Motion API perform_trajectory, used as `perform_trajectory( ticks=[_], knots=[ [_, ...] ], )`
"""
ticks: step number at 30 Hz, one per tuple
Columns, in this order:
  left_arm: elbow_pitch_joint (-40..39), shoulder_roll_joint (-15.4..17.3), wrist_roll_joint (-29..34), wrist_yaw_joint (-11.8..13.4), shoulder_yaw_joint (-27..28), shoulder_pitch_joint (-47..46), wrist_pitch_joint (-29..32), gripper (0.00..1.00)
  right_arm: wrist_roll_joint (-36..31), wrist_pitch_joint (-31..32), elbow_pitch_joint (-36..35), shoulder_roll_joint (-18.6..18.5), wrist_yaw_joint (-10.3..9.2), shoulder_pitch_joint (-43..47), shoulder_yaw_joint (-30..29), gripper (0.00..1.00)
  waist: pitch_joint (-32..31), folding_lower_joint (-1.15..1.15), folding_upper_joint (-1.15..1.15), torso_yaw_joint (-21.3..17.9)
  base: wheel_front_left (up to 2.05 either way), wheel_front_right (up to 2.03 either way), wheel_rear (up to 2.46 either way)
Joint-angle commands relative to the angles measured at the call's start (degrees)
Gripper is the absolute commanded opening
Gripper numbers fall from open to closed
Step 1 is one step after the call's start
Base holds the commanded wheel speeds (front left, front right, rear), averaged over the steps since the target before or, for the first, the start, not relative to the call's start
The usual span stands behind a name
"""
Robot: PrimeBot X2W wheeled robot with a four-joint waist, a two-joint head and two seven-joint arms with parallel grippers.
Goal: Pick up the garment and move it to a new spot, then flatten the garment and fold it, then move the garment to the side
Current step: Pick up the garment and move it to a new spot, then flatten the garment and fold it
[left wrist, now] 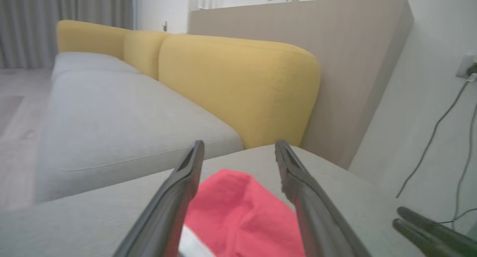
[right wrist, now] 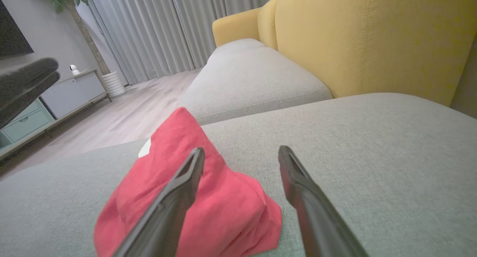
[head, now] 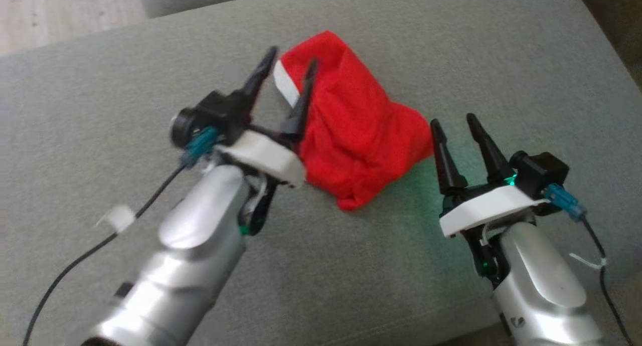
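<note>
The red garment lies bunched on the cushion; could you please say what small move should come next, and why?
Probably lower the left gripper onto the garment's white-trimmed edge and pinch it: that gripper and the right gripper stand open, and the garment lies crumpled.

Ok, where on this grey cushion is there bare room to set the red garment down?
Bare: the wide stretch of the grey cushion left of the red garment, the far-right area beyond the right gripper, and the near strip between garment and front edge. Crowded: the middle, where the garment lies with the open left gripper over its white-trimmed end.
</note>
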Motion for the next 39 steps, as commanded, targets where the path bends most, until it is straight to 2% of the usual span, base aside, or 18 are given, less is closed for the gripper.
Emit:
perform_trajectory(
  ticks=[1,7,14,23,27,33,35,39],
  knots=[
    [-2.75,1.85,0.98,0.67,3.49,0.48,-0.51,1.0,-0.62,-0.21,-1.74,0.79,0.2,0.24,0.21,1.0,-1.12,0.0,0.0,1.72,0.0,0.0,0.0],
    [-7.9,3.83,5.23,2.6,12.31,12.03,-0.53,1.0,-2.0,-0.21,-1.62,0.79,0.2,1.64,-2.47,1.0,-3.7,0.0,0.0,5.34,0.0,0.0,0.0],
    [-13.9,3.41,11.08,3.61,22.82,25.12,-0.54,1.0,-3.24,-0.21,-1.4,0.79,0.2,4.08,-4.89,1.0,-7.08,0.0,0.0,8.19,0.0,0.0,0.0],
    [-18.41,0.67,17.52,2.11,33.01,38.14,-0.54,1.0,-3.94,-0.21,-1.17,0.79,0.2,7.12,-6.72,1.0,-10.15,0.0,0.0,9.17,0.0,0.0,0.0],
    [-18.72,-0.45,18.85,0.84,35.38,40.63,-0.54,1.0,-4.13,-0.21,-1.26,0.8,0.2,8.21,-7.25,1.0,-10.27,0.0,0.0,9.81,0.0,0.0,0.0],
    [-18.94,-1.09,20.01,-0.62,35.85,39.92,-0.54,1.0,-4.99,-0.21,-1.84,0.8,0.2,8.04,-6.99,1.0,-9.51,0.0,0.0,11.19,0.0,0.0,0.0],
    [-18.77,-1.18,20.32,-1.13,35.65,39.33,-0.54,1.0,-5.18,-0.21,-2.0,0.8,0.2,7.72,-5.57,1.0,-9.04,0.0,0.0,11.8,0.0,0.0,0.0],
    [-18.47,-1.23,19.46,-1.31,34.35,38.95,-0.54,1.0,-5.3,-0.21,1.15,0.8,0.2,7.59,1.07,1.0,-8.36,0.0,0.0,13.06,0.0,0.0,0.0]
  ],
)
